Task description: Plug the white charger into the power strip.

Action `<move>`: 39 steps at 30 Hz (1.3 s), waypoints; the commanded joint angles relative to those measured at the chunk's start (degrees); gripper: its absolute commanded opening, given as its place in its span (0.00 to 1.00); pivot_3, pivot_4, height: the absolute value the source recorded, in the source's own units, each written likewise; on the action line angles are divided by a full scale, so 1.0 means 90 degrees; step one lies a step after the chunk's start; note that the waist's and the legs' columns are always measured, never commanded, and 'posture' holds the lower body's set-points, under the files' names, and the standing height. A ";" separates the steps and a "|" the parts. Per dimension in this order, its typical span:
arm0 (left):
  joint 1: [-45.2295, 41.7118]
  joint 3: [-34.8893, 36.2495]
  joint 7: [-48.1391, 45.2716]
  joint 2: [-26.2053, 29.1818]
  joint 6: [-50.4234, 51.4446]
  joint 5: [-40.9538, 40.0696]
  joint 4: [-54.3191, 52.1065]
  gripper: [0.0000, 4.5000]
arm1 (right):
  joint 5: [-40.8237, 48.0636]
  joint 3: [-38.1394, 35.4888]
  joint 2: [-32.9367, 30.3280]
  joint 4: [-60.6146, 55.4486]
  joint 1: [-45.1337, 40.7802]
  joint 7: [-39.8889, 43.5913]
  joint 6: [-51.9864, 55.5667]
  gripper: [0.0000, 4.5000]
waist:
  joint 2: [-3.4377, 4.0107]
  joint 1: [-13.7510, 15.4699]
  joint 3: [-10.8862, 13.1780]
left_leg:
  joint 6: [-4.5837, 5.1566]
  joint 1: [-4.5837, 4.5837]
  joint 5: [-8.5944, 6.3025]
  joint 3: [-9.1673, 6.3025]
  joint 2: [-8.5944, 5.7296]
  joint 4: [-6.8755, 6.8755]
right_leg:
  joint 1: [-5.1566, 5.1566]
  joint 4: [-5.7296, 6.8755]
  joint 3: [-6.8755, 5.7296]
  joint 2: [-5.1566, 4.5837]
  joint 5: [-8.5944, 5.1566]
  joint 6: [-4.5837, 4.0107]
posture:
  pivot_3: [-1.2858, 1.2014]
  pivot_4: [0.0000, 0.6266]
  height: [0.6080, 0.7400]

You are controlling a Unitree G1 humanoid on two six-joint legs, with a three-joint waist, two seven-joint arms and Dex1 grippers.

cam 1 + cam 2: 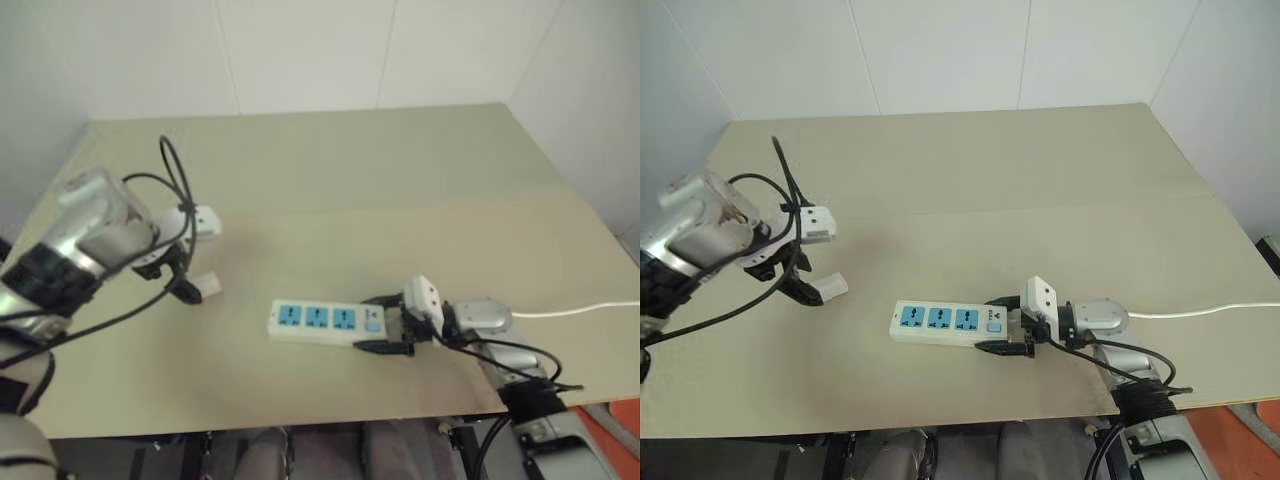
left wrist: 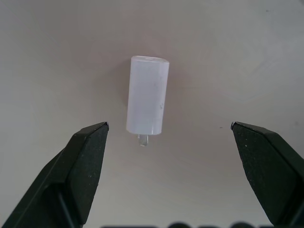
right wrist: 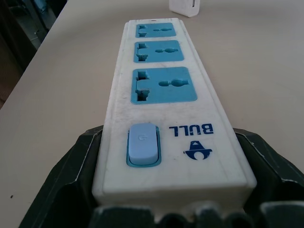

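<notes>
Right gripper [image 1: 385, 325] at the near edge of the table [image 1: 400, 180], lying roughly level and clamped on the switch end of the power strip [image 1: 320, 322]: in the right wrist view one black finger [image 3: 71, 175] sits against each long side of the strip, with the pale blue switch [image 3: 141, 144] and the blue "BULL" logo closest to the camera. Strip lies flat on the table with its three blue sockets [image 3: 161, 85] face up, all empty, running away from the right gripper toward the robot's left. Thin white cord [image 1: 580, 310] trails off the right side of the table. White charger [image 1: 205, 285] lies on its side on the table, just past the strip's far end and to the left of it, apart from the strip. Left gripper [image 2: 168, 171] is over the charger, pointing steeply down, jaws wide; in the left wrist view the charger sits between the two fingertips [image 2: 92, 142] with a clear gap on each side, not touched, one small prong visible sticking out of its end.
</notes>
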 commanded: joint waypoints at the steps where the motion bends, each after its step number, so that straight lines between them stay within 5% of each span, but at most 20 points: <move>1: -0.0010 0.0016 0.0095 -0.0011 -0.0066 0.0167 0.0087 1.00 | 0.0148 -0.0116 -0.0036 -0.0330 0.0047 -0.0041 0.0070 0.76 | 0.0000 0.0000 0.0000 | 0.0000 -0.0001 0.0000 0.0000 -0.0001 0.0000 | 0.0000 0.0001 0.0000 0.0000 0.0000 0.0000 | 0.52 0.24 1.00; 34: 0.0013 -0.0027 0.0455 -0.1255 -0.1445 0.0775 0.1302 1.00 | 0.0231 -0.0222 -0.0042 -0.0891 0.0487 -0.0560 0.0319 0.76 | -0.0003 0.0029 -0.0001 | -0.0001 -0.0004 0.0001 0.0002 -0.0004 0.0005 | 0.0001 0.0000 0.0000 -0.0003 0.0000 0.0000 | 0.52 0.24 1.00; 39: 0.0055 0.0000 0.0352 -0.1256 -0.1580 0.0864 0.1319 0.75 | 0.0240 -0.0231 -0.0036 -0.0936 0.0520 -0.0616 0.0352 0.76 | -0.0003 0.0026 -0.0001 | -0.0001 -0.0002 0.0000 0.0003 -0.0004 0.0006 | 0.0000 0.0000 0.0000 -0.0003 0.0000 0.0000 | 0.52 0.24 1.00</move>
